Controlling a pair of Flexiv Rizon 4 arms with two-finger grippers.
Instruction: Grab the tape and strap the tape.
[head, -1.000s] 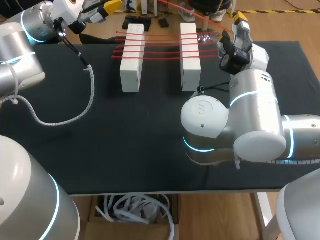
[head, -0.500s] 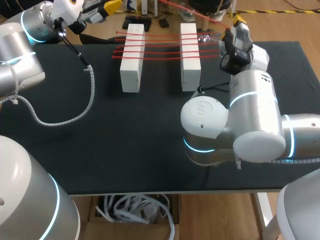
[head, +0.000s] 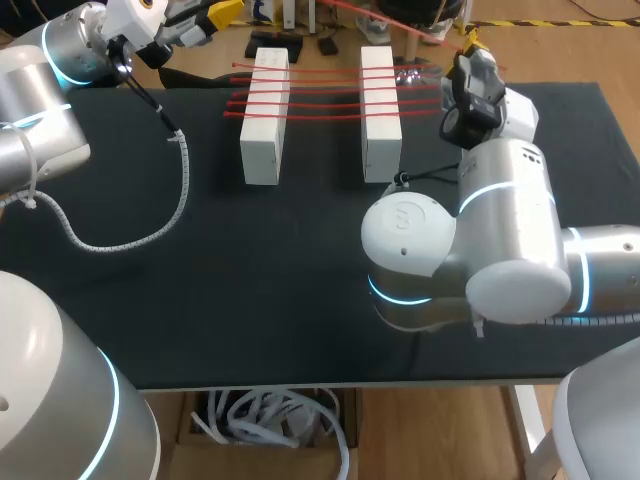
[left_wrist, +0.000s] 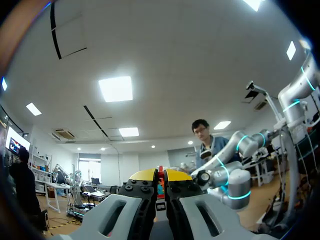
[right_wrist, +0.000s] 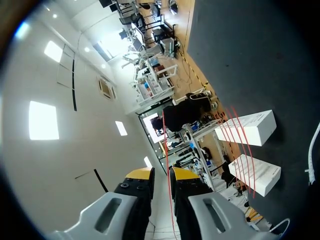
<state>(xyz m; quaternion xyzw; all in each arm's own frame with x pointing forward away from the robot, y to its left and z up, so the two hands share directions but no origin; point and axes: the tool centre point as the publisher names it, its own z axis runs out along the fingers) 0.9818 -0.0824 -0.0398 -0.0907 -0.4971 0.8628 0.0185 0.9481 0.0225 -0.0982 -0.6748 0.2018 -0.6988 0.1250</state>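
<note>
**Right gripper closing at the far edge**

Over the last second the right gripper (head: 466, 45) had stayed in place and narrowed its fingers, so less of its yellow tips showed from above. The left gripper (head: 220, 12) had not moved from the far left corner.

The tape (head: 320, 90) was a thin red strand, laid in several near-parallel taut lines across two upright white blocks (head: 264, 115) standing side by side near the far edge. One more line ran from the right gripper up past the table's far edge.

In the right wrist view the fingers stood narrow, closing on that red strand between them. The left gripper's fingers were pressed almost together, with a sliver of red in the slit; whether that was tape could not be told.
</note>
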